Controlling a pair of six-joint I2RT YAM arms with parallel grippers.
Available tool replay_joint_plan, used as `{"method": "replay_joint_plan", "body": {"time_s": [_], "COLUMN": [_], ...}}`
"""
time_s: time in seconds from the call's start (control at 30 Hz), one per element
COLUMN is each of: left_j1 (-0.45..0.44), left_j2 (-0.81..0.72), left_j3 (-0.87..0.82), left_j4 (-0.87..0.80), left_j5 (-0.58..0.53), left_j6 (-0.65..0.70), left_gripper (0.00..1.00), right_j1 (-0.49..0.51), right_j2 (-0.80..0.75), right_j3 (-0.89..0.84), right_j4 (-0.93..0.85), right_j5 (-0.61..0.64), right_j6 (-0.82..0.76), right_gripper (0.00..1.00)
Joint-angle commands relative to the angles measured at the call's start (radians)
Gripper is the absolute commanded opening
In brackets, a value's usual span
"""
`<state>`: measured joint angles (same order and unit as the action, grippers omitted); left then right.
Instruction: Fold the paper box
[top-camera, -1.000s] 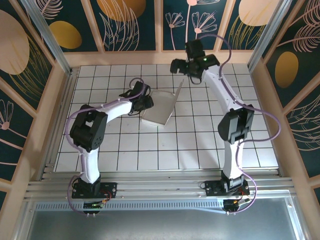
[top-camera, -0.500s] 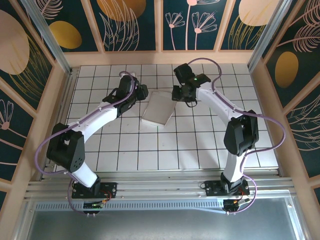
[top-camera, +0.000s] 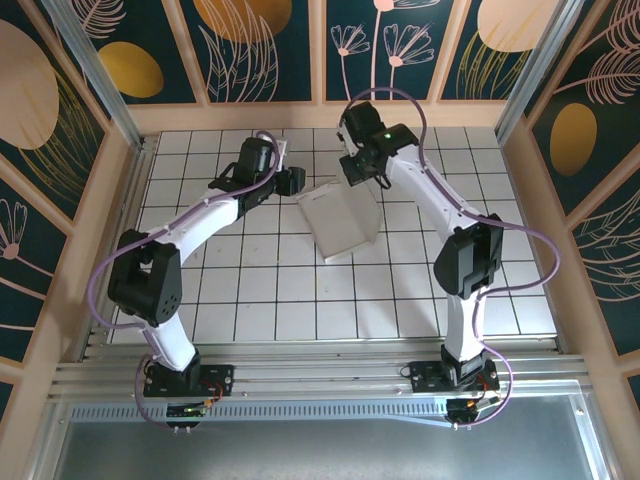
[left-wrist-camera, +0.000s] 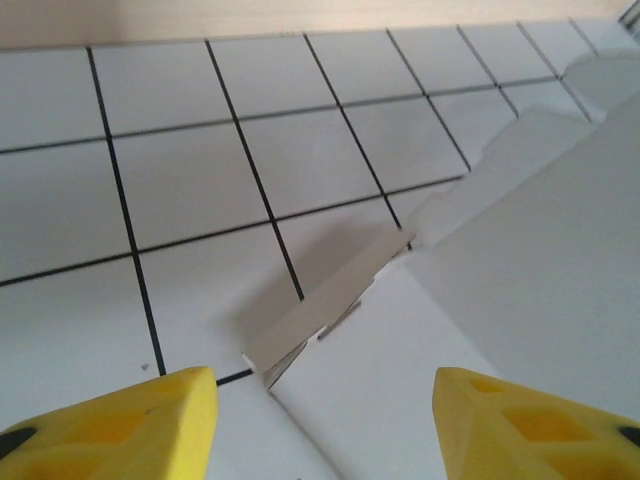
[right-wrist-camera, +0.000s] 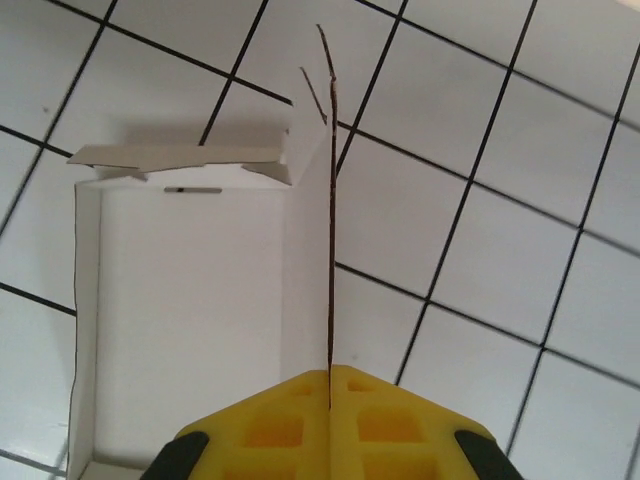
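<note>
Paper box (top-camera: 340, 222), white and partly folded, lies on the tiled table (top-camera: 250, 300) toward the far middle, between my two grippers. One side wall stands upright. My right gripper (right-wrist-camera: 330, 378) is clamped tight on the top edge of that wall. My left gripper (left-wrist-camera: 325, 410) hangs partly open just beside the box's far left corner, over a small raised flap, holding nothing.

A: What's changed in the last second?
B: Your right gripper (right-wrist-camera: 330, 378) dropped in from the far side and clamped the paper box (top-camera: 340, 225) wall. The box turned and slid right. Your left gripper (top-camera: 291, 181) rose up near its far-left corner, jaws wider.
</note>
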<state>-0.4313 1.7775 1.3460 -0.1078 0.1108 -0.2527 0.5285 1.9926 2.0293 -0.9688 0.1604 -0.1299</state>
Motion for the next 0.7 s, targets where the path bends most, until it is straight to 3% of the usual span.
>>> {"method": "replay_joint_plan", "body": {"time_s": [0.0,0.13,0.27,0.4,0.67], "left_j1": [0.020,0.040,0.117,0.171,0.175], "left_j2": [0.026,0.070,0.119,0.162,0.400], "left_j3": [0.030,0.046,0.034,0.040,0.230], "left_j4": [-0.057,-0.099,-0.128,-0.131,-0.245], "left_j5": [0.052,0.095,0.175,0.279,0.331], "left_j6": [0.042,0.034,0.003,-0.007,0.032], "left_gripper": [0.59,0.59,0.57,0.55,0.46], "right_j1": [-0.022,-0.027,-0.019,0.011,0.071], "right_j2": [0.102,0.127,0.146,0.147,0.132], "right_j3": [0.128,0.139,0.127,0.111,0.108], "right_j4": [-0.114,-0.075,-0.072,-0.055,-0.032], "right_j5": [0.025,-0.016,0.016,0.009,-0.040], "right_j6": [-0.175,-0.266,-0.365,-0.377,-0.354], "right_gripper": [0.00,0.00,0.00,0.00,0.00]}}
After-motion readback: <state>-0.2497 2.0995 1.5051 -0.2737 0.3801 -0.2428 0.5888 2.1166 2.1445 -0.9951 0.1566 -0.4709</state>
